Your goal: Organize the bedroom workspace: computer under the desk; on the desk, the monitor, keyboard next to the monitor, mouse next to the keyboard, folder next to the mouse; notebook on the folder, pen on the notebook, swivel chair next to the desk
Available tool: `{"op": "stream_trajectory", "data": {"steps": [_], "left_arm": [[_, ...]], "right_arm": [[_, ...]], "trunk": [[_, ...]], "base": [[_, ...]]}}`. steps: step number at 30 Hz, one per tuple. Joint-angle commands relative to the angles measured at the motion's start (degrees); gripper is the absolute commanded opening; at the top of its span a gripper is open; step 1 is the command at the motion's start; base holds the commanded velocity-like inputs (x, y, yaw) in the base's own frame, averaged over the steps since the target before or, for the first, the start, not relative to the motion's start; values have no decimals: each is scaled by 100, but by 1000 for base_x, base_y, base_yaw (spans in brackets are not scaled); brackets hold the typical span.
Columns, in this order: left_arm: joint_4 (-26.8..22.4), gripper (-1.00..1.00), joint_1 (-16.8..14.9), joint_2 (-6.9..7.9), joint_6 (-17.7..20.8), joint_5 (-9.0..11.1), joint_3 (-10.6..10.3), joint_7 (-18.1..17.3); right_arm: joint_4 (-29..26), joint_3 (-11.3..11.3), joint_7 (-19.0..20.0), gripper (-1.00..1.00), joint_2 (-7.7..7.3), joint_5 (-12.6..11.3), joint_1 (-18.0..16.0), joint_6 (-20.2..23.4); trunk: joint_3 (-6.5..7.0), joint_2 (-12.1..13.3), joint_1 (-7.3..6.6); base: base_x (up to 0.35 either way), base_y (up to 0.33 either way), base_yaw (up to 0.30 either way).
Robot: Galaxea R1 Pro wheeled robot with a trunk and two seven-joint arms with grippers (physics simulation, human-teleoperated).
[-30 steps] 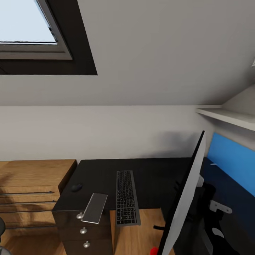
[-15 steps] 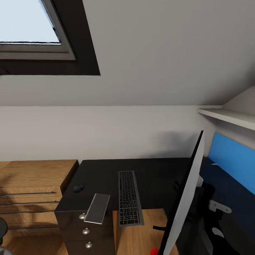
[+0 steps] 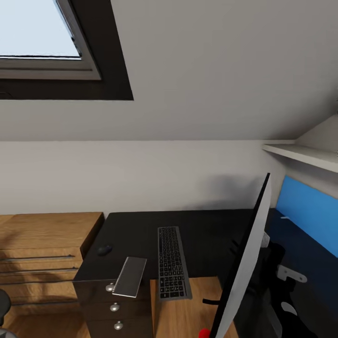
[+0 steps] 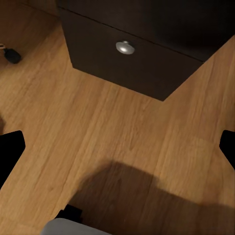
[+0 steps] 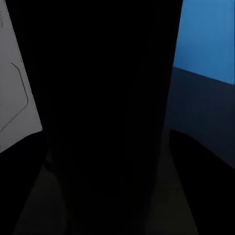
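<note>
The glossy black desk point(image 3: 202, 234) stands against the white wall. The keyboard point(image 3: 172, 268) lies lengthwise on it, its near end past the front edge. The mouse point(image 3: 104, 249) sits at the desk's left end. Between them a flat grey pad with a bound edge, apparently the notebook point(image 3: 129, 276), overhangs the drawer unit point(image 3: 115, 307). The monitor point(image 3: 246, 272) is seen edge-on close at my right, tilted, with a red light point(image 3: 203, 333) at its lower corner. Something dark is right up against the right wrist camera. My left gripper point(image 4: 117, 152) hangs open over the wood floor before a drawer knob point(image 4: 125, 47).
A light wooden dresser point(image 3: 42, 244) adjoins the desk's left end. A blue wall panel point(image 3: 305, 211) and a white shelf point(image 3: 300, 155) are at the right, a roof window point(image 3: 42, 42) above. A grey chair part point(image 4: 73, 227) and a castor point(image 4: 12, 55) lie near my left gripper.
The whole head view has drifted slightly, so the camera moved. Keyboard, mouse and pad keep their places on the desk, and the monitor stays at my right.
</note>
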Motion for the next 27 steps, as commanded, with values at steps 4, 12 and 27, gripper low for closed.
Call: {"op": "stream_trajectory", "data": {"steps": [4,12,27], "left_arm": [[0,100,-4,6,-32,57,-47,44],[0,100,-5,5,-32,57,-47,44],[0,100,-5,5,-32,57,-47,44]], "right_arm": [[-3,-1,-29,-100,1,78,-9,-14],[4,-1,-29,-100,1,78,-8,-14],[-1,-1,-29,-100,9,76,-11,-11]], "trunk": [[-4,-11,2],[-2,-11,2],[-2,-11,2]], "base": [[0,0,-19],[0,0,-29],[0,0,-190]]}}
